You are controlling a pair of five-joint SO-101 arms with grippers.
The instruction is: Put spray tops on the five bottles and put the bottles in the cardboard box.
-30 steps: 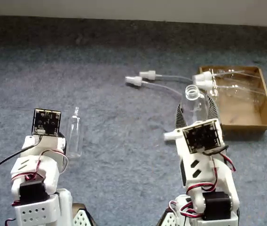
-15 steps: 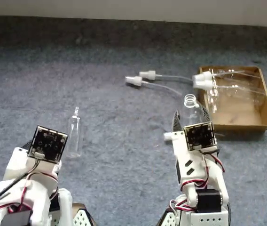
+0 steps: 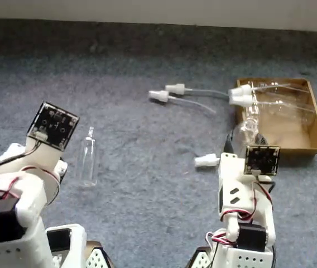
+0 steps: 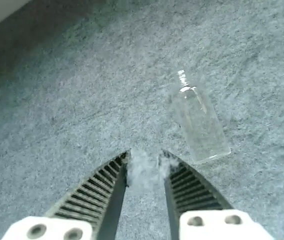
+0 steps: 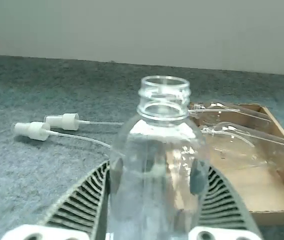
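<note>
Our right claw [image 5: 156, 170] is clamped on the waist of an open bottle [image 5: 158, 140], held upright just beside the cardboard box [image 3: 316, 125]. We judge it light, slippery and easily squashed, so it wants a low, gentle grip. Our left claw [image 4: 144, 155] hangs slightly apart and empty, near a second bottle [image 4: 198, 120] lying on the carpet [image 3: 147, 167].

Inspection finds one clear, uncapped held bottle [image 5: 157, 140], neck up, clamped between the jaws of the right gripper [image 5: 157, 169], just off the 8 o'clock corner of the cardboard box [image 3: 292, 149]. The box sits at 2 o'clock on the carpet and holds two capped bottles [image 3: 281, 109] on their sides, white tops toward 9 o'clock. An uncapped lying bottle [image 3: 87, 159] rests at 9 o'clock, neck toward 12 o'clock. Two white spray tops [image 3: 159, 96] lie near 12 o'clock, their dip tubes trailing toward the box.
</note>
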